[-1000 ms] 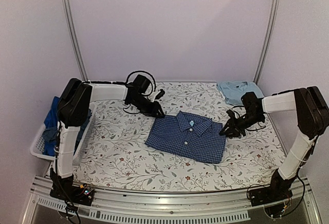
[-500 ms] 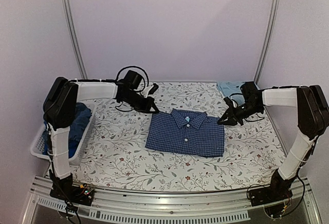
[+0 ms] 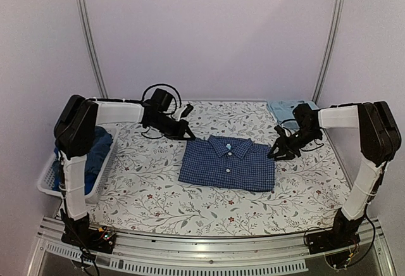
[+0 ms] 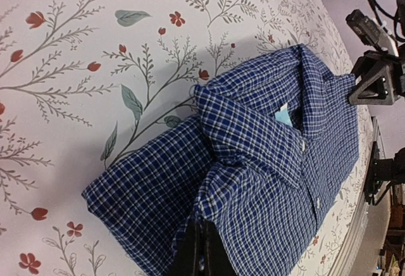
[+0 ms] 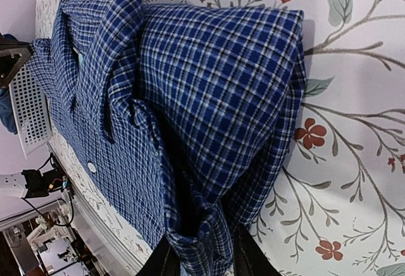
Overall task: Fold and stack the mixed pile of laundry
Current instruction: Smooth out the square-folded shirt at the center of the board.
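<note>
On the floral counter (image 3: 158, 194), the folded dark blue checked shirt (image 3: 228, 165) lies mid-frame, between the two pincers. The right pincer (image 3: 276, 152), at the shirt's right edge, stands partly spread, with a fold of cloth between its fingers (image 5: 256, 257). The left pincer (image 3: 187, 133), pressed together, sits at the shirt's upper-left corner.

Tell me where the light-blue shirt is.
The light-blue shirt lies at the table's far right corner in the top view, beyond the right gripper.

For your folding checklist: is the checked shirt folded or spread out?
Folded: the checked shirt lies as a compact rectangle, sides tucked under, collar on top.
</note>
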Tool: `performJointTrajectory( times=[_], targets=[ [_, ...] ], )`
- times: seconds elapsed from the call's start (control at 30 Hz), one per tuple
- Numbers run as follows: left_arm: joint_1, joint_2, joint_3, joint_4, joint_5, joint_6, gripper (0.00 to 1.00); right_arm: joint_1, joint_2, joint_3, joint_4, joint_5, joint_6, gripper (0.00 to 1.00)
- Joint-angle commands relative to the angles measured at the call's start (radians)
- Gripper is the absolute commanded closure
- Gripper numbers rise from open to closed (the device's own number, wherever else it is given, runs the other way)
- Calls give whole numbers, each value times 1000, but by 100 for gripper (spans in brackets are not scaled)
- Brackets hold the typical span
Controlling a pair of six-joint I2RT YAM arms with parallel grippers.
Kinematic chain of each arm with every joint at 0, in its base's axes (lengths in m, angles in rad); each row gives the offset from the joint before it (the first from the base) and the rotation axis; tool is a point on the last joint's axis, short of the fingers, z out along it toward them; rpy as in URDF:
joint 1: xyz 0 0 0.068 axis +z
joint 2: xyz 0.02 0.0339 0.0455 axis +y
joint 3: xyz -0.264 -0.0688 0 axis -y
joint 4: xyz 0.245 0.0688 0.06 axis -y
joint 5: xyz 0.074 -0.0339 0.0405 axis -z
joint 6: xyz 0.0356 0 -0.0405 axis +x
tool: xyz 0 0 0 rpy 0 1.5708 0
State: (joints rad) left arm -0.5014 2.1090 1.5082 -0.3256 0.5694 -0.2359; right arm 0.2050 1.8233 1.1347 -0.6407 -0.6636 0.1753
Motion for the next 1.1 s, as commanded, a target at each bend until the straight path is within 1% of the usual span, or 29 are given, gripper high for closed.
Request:
performJointTrajectory(
  times=[0.0, 0.03, 0.1, 0.13, 0.17, 0.2, 0.23, 0.3, 0.33, 0.43, 0.53, 0.6, 0.8, 0.87, 1.07],
  targets=[
    [-5, 23, -2, 26, 24, -5, 100, 4, 8, 1, -13, 1, -20, 83],
    [-6, 22, -2, 26, 22, -6, 100, 4, 7, 8, -11, 7, -19, 89],
    [-5, 15, -2, 24, 17, -5, 100, 5, 0, 29, -17, 9, -9, 90],
    [-5, 11, -2, 23, 14, -5, 100, 5, -6, 38, -19, 9, -8, 87],
    [-5, 7, -2, 22, 13, -2, 100, 5, -10, 46, -20, 13, -6, 80],
    [-5, 5, -2, 20, 12, 0, 100, 5, -17, 54, -19, 18, -5, 76],
    [-6, 5, 0, 15, 12, 1, 100, 4, -19, 60, -19, 18, -6, 77],
    [-6, 4, 0, 11, 12, 2, 100, 5, -14, 74, -24, 18, -12, 95],
    [-6, 2, -1, 10, 13, 3, 100, 4, -11, 81, -26, 15, -16, 99],
    [-4, -30, -18, 13, -8, 5, 100, 6, -20, 93, -25, -3, -21, 100],
    [11, -79, -66, 44, -53, -3, 100, 6, -47, 96, -5, -15, -31, 100],
    [26, -83, -91, 52, -69, -7, 100, 6, -39, 98, 3, -13, -33, 100],
    [36, -52, -136, 101, -93, -16, 100, 6, 71, 107, 72, 3, -49, 100],
    [37, -39, -164, 131, -116, -31, 100, 6, 116, 121, 87, 18, -51, 100],
    [41, 30, -170, 126, -220, -57, 100, 7, 234, 180, 112, 66, -39, 100]
  ],
)
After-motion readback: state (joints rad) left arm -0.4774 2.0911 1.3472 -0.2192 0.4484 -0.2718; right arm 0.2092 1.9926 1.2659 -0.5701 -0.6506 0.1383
